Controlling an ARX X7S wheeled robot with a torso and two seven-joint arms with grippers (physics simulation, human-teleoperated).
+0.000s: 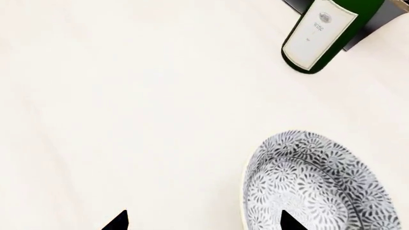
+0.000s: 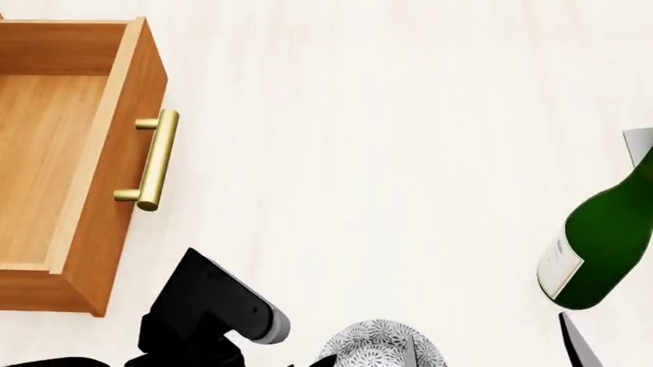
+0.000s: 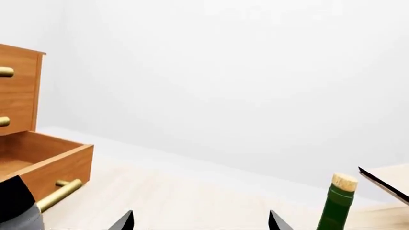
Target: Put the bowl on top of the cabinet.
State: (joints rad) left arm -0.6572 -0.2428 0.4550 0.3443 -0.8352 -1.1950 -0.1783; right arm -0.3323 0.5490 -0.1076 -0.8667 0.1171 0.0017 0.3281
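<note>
White patterned bowl sits upright, round, mouth up; both grippers' jaws spread, left straddling its rim.

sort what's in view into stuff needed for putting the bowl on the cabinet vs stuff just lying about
Belongs to the job:
- small round white bowl with grey-black floral pattern
- orange-brown wooden cabinet with brass bar handles, one drawer pulled open

Just lying about:
- green glass wine bottle with cork and white label

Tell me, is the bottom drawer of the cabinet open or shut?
Open: the drawer is pulled out from the cabinet, its empty inside showing.
</note>
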